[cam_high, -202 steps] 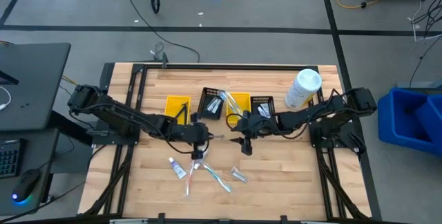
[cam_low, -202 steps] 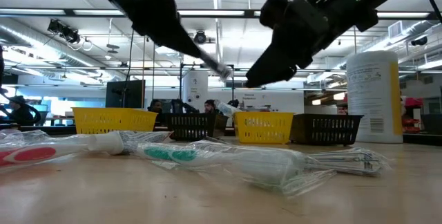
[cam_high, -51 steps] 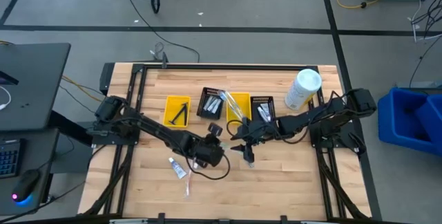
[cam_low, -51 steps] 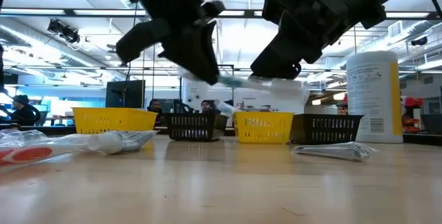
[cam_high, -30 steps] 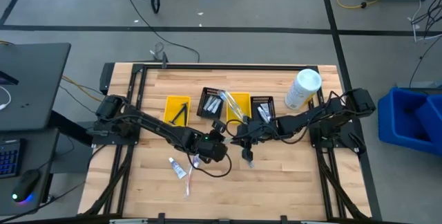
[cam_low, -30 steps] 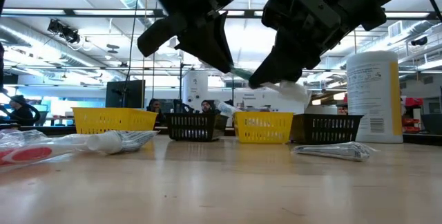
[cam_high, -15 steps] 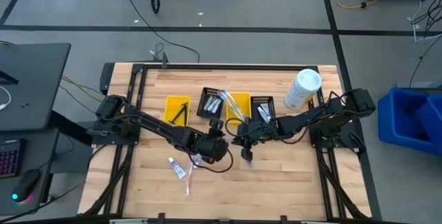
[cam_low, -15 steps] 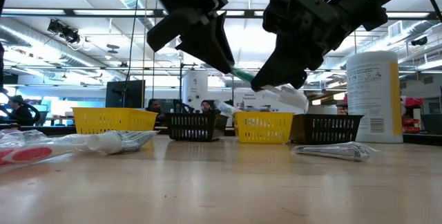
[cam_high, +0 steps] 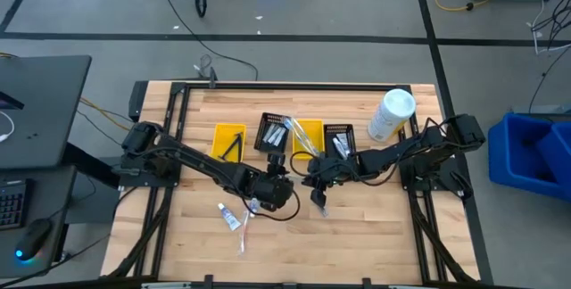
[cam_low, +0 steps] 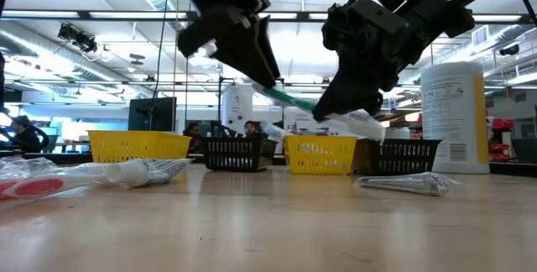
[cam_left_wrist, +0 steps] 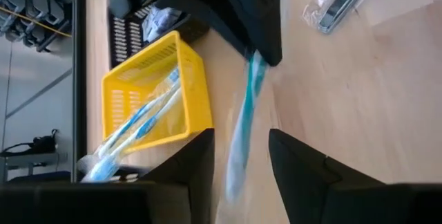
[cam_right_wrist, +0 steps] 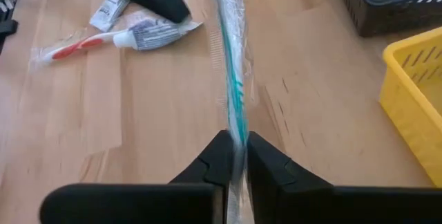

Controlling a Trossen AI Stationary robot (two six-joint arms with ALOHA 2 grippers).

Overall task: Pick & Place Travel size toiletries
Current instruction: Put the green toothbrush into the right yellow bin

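A teal toothbrush in a clear wrapper (cam_low: 294, 100) hangs above the table's middle between my two grippers. My right gripper (cam_right_wrist: 235, 156) is shut on it. My left gripper (cam_left_wrist: 242, 172) is open, one finger on either side of the toothbrush's other end (cam_left_wrist: 238, 148) with a gap showing on both sides. On the table lie a wrapped packet (cam_low: 407, 184), a toothpaste tube (cam_high: 230, 218) and a wrapped red toothbrush (cam_right_wrist: 76, 48). More wrapped toothbrushes stand in the yellow bin (cam_left_wrist: 148, 96). My right gripper pinches the wrapped toothbrush between its two fingers (cam_right_wrist: 215, 156), which lie across the shaft (cam_right_wrist: 233, 124). It comes slanting down from the table's right side. The toothbrush is lifted clear, tilted, and its loose wrapper end (cam_low: 361, 125) sticks out past the fingers.
Four small bins stand in a row at the back: yellow (cam_high: 229, 139), black (cam_high: 275, 133), yellow (cam_high: 308, 133), black (cam_high: 337, 137). A big white bottle (cam_high: 391, 115) stands at the back right. Bare wood lies in front of both grippers.
Both grippers have stayed roughly in place and turned, the left clearly more than the right. The toothbrush has tipped: its wrapper end by my right gripper hangs lower, and more of the teal shaft shows between the two grippers.
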